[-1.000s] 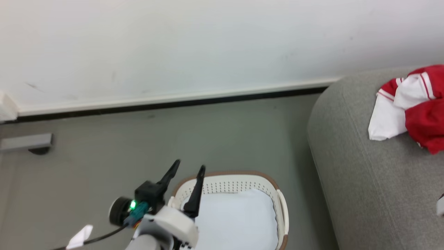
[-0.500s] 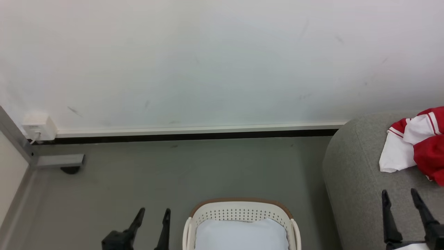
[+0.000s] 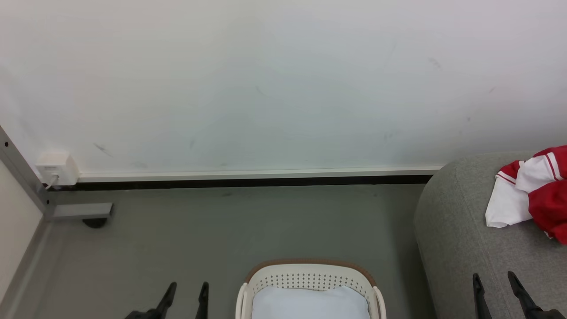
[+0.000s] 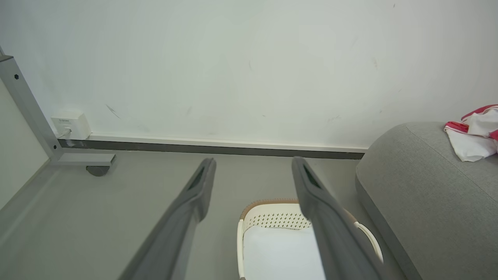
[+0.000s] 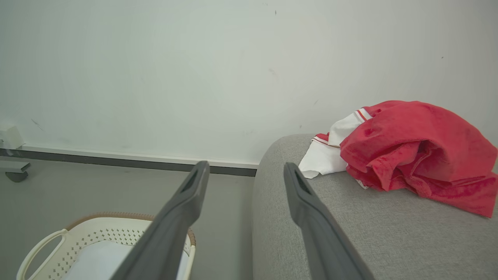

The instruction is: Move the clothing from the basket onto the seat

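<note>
Both grippers low and spread, clothing on the sofa

The left gripper (image 3: 187, 293) pointed away from the robot at the near left, its two dark fingers wide apart and holding nothing, over bare floor (image 3: 248, 230) just left of the basket (image 3: 310, 263); the right gripper (image 3: 494, 283) pointed the same way at the near right, fingers likewise wide and empty, above the sofa (image 3: 460, 248); the red and white clothing (image 3: 545, 197) lay crumpled on the sofa at the far right, apart from both grippers, one white part reaching towards the sofa's rounded left edge; the basket stood on the floor between the grippers, near the sofa without touching it, a pale pad (image 3: 310, 305) inside; open floor ran from the basket to the wall (image 3: 266, 88); a grey frame foot (image 3: 82, 211) and a white socket box (image 3: 56, 168) sat at the far left.
</note>
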You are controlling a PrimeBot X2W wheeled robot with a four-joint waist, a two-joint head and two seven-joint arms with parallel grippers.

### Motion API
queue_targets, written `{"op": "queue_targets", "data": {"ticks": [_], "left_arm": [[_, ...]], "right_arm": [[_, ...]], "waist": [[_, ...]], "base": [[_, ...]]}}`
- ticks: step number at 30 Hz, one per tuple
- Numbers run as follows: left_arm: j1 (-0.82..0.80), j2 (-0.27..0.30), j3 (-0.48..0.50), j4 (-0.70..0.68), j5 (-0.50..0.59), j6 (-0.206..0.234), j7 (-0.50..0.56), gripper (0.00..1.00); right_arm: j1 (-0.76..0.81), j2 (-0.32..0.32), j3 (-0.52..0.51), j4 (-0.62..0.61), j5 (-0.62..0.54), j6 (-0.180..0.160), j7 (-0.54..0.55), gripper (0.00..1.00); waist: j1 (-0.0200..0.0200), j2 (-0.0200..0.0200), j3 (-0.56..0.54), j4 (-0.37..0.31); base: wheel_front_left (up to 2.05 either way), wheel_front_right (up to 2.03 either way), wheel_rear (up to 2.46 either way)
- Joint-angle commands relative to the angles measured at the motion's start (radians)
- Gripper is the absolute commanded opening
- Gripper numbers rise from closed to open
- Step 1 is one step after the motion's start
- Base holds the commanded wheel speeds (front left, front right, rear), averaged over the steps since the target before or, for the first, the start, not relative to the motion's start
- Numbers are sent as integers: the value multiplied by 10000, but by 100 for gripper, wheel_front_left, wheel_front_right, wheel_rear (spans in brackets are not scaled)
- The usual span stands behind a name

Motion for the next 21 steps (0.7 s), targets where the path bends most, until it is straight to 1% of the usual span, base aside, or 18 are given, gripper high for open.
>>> {"op": "queue_targets", "data": {"ticks": [1, 8, 21], "left_arm": [[75, -46, 99, 29, 187, -82, -5, 100], [52, -246, 519, 135, 498, -439, -5, 100], [-242, -461, 890, 357, 846, -849, -6, 100]], "right_arm": [[65, 10, 8, 40, 41, -21, 4, 100], [-8, 27, 129, 124, 33, -21, 4, 100], [-111, 30, 361, 212, 277, -21, 3, 100]], "waist": [[1, -1, 4, -18], [1, -1, -2, -76], [1, -1, -10, -162]], "base": [[0, 0, 0], [0, 0, 0], [0, 0, 0]]}}
